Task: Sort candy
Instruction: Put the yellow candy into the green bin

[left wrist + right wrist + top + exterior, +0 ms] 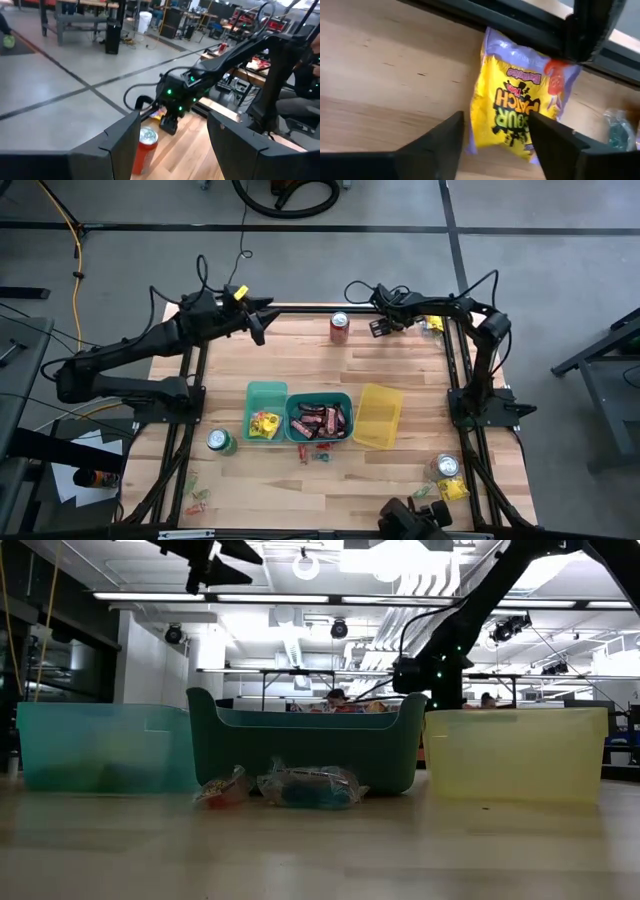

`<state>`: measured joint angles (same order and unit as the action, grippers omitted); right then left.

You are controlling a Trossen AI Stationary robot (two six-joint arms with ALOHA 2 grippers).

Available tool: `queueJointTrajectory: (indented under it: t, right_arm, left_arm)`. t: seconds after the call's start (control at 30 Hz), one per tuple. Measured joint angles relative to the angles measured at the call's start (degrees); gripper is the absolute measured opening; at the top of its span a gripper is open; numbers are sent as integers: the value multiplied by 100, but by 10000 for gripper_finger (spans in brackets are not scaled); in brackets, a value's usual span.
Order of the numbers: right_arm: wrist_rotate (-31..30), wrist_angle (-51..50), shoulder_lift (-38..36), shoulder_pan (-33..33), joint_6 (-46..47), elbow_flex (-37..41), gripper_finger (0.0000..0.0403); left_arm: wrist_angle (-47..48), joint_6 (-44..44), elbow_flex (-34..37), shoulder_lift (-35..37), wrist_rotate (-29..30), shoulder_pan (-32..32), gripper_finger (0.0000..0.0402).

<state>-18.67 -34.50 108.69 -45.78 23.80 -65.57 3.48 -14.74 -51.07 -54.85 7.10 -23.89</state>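
A yellow candy packet (515,100) lies flat on the table, its far end against the black far rail. My right gripper (496,120) is open and points steeply down over the packet's near end, one finger on each side in the right wrist view. In the high view it (381,327) is just right of a red can (339,327), and the arm partly hides the packet. My left gripper (262,320) hangs open and high at the far left. More candy lies in the two teal bins: yellow packets (264,425) and brown-red bars (320,420). My right gripper comes at the packet's near end (500,135) from above, slanting toward the far rail, fingers on either side of its middle. I cannot tell whether the fingertips touch the packet. The packet lies flat on the table.
Three bins stand mid-table: light teal (251,395), dark teal (345,400) and yellow (380,395). Loose sweets (318,452) lie before them, clear wrappers (197,500) at the near left. A green can (221,442), a silver can (447,467) and something yellow (432,323) stand around.
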Motion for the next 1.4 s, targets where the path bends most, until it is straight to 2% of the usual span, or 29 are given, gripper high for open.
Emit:
queueJointTrajectory:
  t: [0.1, 0.2, 0.27, 0.37, 0.47, 0.6, 0.73, 0.87, 1.03, 1.17, 1.27, 1.4]
  right_arm:
    - [42, 5, 19, 8, -96, -6, 151]
    - [170, -106, -136, 18, -129, 12, 49]
    - [262, -73, -434, 83, -188, 12, 16]
    - [405, -67, -1087, 265, -219, 12, 24]
    - [836, 183, -1880, 533, -404, 10, 7]
    - [2141, 1102, -2740, 1099, -637, 7, 10]
    - [3105, 2255, -3073, 1919, -598, -2, 3]
    - [3332, 3081, -2888, 2838, -682, -6, 4]
    - [3366, 3594, -2167, 3717, -760, 1, 4]
    - [3347, 4322, -1372, 4106, -739, 7, 4]
    - [3347, 5362, -777, 4270, -716, 7, 4]
    - [3330, 6785, -122, 4405, -283, 7, 4]
  left_arm:
    - [28, 32, 2, 233, -387, -165, 218]
    - [22, 33, 2, 604, -800, -381, 218]
    - [92, 86, 2, 833, -851, -484, 218]
    - [294, 259, 2, 1093, -854, -597, 218]
    - [400, 295, 2, 1256, -861, -666, 218]
    - [556, 297, 2, 1221, -1149, -689, 218]
    - [687, 241, 2, 1024, -1709, -685, 218]
    - [695, 190, 2, 773, -2214, -680, 218]
    - [652, -165, 2, 464, -2184, -678, 218]
    - [237, -444, 2, 296, -2181, -631, 218]
    - [-154, -690, 2, 183, -2109, -529, 218]
    - [-533, -1075, 2, 97, -1708, -313, 218]
